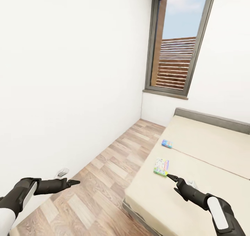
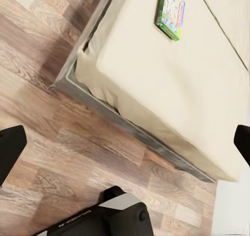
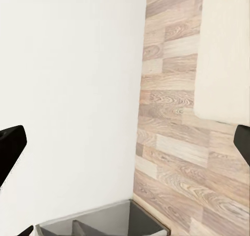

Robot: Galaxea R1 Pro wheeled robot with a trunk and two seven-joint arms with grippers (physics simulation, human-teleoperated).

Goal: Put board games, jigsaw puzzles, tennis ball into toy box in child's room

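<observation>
Head view: two board games on the bed (image 1: 208, 149), a green one (image 1: 161, 167) at centre-right and a blue one (image 1: 167, 143) just above it. Right gripper (image 1: 172, 177) sits just below-right of the green game; left gripper (image 1: 74, 182) lower left over the floor (image 1: 104, 180). Jaw state of either: cannot tell here.

Left wrist view: fingers (image 2: 10, 150) spread wide, empty; green game at top centre.

Right wrist view: fingers (image 3: 10, 147) spread wide, empty.

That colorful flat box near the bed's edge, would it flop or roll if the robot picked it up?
The colorful box looks thin and flat-sided, so probably stiff and unlikely to roll. Lying flat on the soft bed, it may be awkward to get fingers under.
</observation>
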